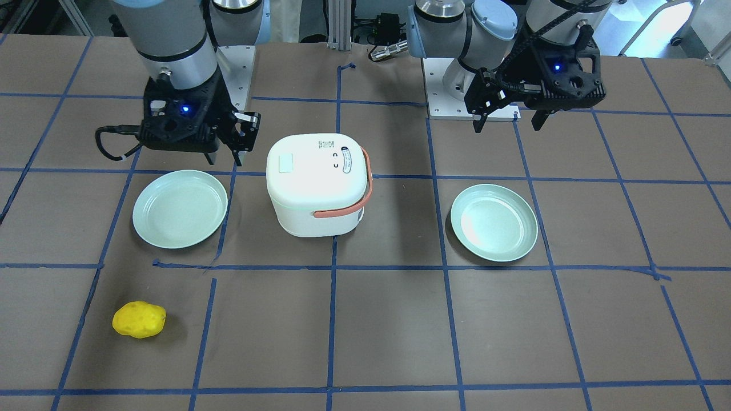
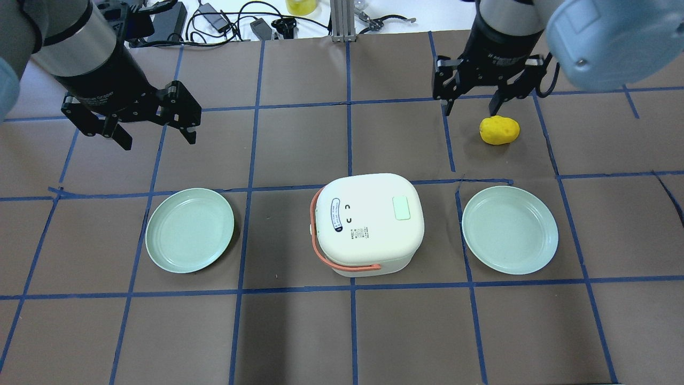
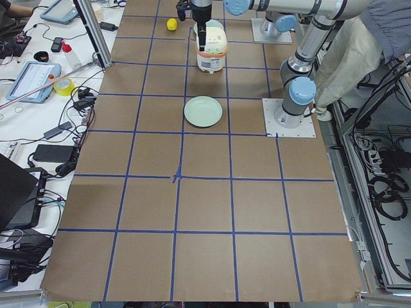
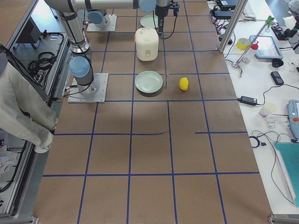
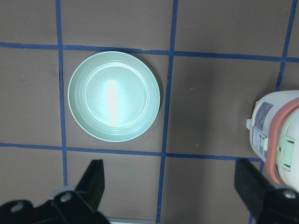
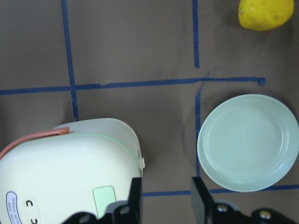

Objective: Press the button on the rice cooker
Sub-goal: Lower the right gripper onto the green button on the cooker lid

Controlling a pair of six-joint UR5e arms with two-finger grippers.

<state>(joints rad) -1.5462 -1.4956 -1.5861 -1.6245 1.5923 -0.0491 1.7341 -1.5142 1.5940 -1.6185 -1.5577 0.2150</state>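
The rice cooker (image 2: 368, 224) stands upright in the middle of the tabletop (image 2: 299, 342), a brown surface marked off by blue tape lines. It is white, its lid is down, and its orange handle (image 2: 320, 256) is folded down around the side toward the robot's left. The button (image 2: 401, 207) is a pale green rectangle on top of the lid, on the half toward the robot's right. Nothing touches it.

A pale green plate sits on each side of the cooker, both apart from it: the left plate (image 2: 189, 230) and the right plate (image 2: 510, 230). A yellow lump (image 2: 499, 130) lies on the far side of the right plate, well apart from the cooker.

The left fingers (image 2: 159, 141) hang in the air over the robot's left half of the tabletop, spread wide and holding nothing. Their wrist camera looks down on the left plate, with the cooker's handle side at the edge of its view.

The right fingers (image 2: 470, 112) also hang above the tabletop and grip nothing. They are parted, with a narrower gap than the left pair. Their wrist camera looks down on the cooker's lid and the right plate, and the button shows just beside one finger at the bottom of that view. They are clear of the cooker.
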